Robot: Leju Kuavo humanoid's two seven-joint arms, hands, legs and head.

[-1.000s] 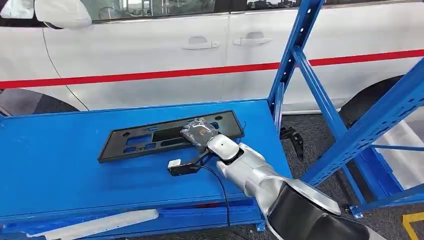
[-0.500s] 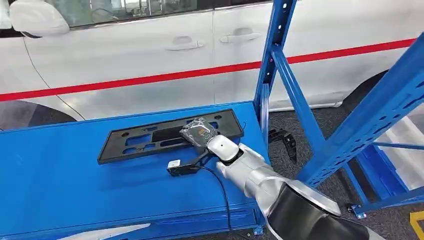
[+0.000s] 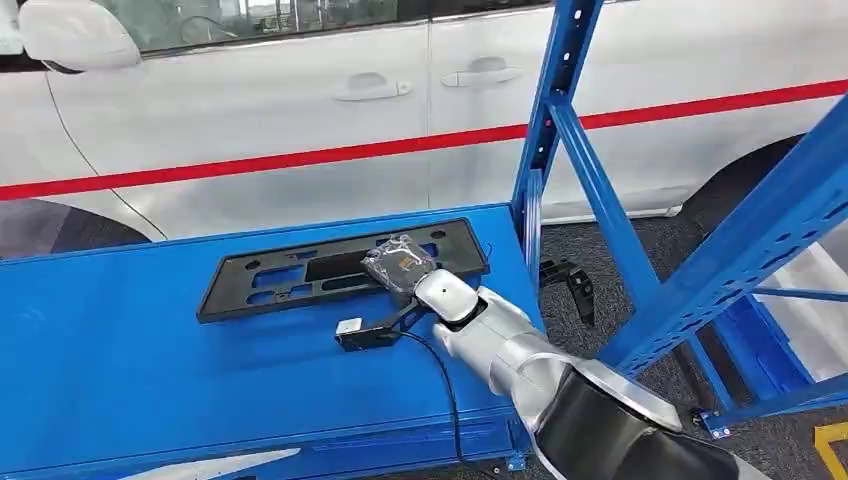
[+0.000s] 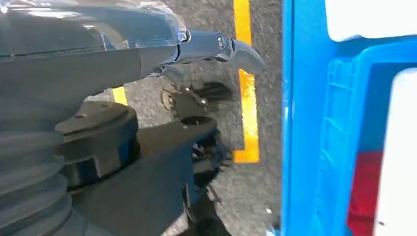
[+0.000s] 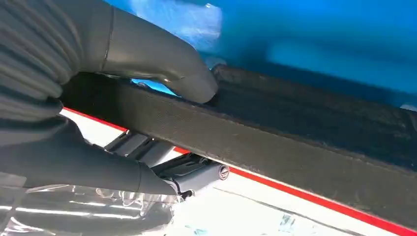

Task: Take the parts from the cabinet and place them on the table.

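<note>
A long black plastic frame part (image 3: 290,277) is held up just above the blue table (image 3: 120,360). My right hand (image 3: 400,264), wrapped in clear film, grips the part's near long edge towards its right end. In the right wrist view the thumb (image 5: 187,83) presses on one face of the black part (image 5: 305,137) and the fingers (image 5: 123,172) curl under the other face. My left hand (image 4: 147,54) hangs beside a blue crate (image 4: 344,128), its fingers stretched out and holding nothing.
A blue rack upright (image 3: 560,100) and its slanted braces (image 3: 740,250) stand just right of the table's end. A white car (image 3: 300,110) with a red stripe is right behind the table. A white panel (image 3: 215,465) lies on the level below. A yellow line (image 4: 246,98) marks the floor.
The whole picture has shifted to the left since a second ago, so the camera moved. My right hand keeps its hold on the black part, which now sits a little closer to the table's right end.
</note>
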